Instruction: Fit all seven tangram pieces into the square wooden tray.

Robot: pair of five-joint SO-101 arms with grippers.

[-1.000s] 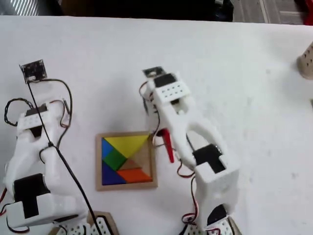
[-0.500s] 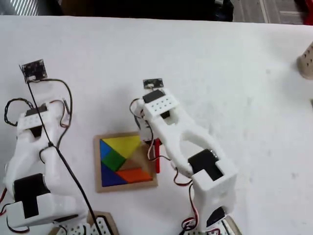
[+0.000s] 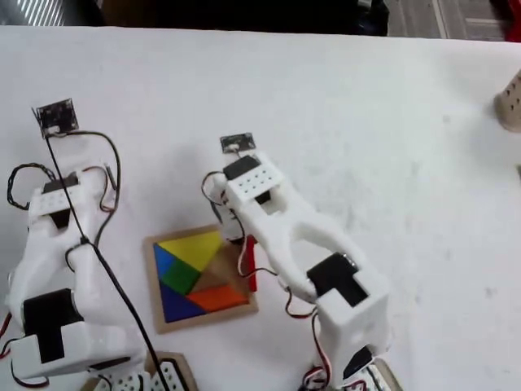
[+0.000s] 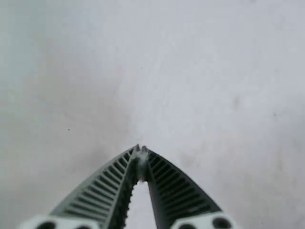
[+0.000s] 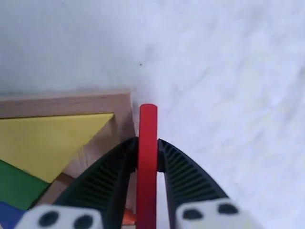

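The square wooden tray [image 3: 201, 320] lies slightly askew at the table's front centre. It holds a yellow triangle [image 3: 195, 244], green [image 3: 186, 275], blue [image 3: 172, 305] and orange [image 3: 216, 297] pieces, with a bare wood patch [image 3: 226, 267] at its right. My right gripper [image 3: 247, 259] stands over the tray's right rim, shut on a red piece [image 3: 249, 269] held on edge. In the right wrist view the red piece [image 5: 148, 119] sticks out past the gripper [image 5: 147, 141], just beside the tray's corner [image 5: 121, 102] and the yellow triangle [image 5: 45, 138]. My left gripper [image 4: 140, 155] is shut on nothing above bare table.
The left arm [image 3: 53, 269] stands folded at the front left, with black cables and a small circuit board [image 3: 55, 116] behind it. A tan perforated object [image 3: 510, 102] sits at the far right edge. White table stretches behind and to the right of the tray.
My right arm has swung left with the red piece, from beside the tray onto its right rim. The tray has slid left and turned a little. The left arm kept still.
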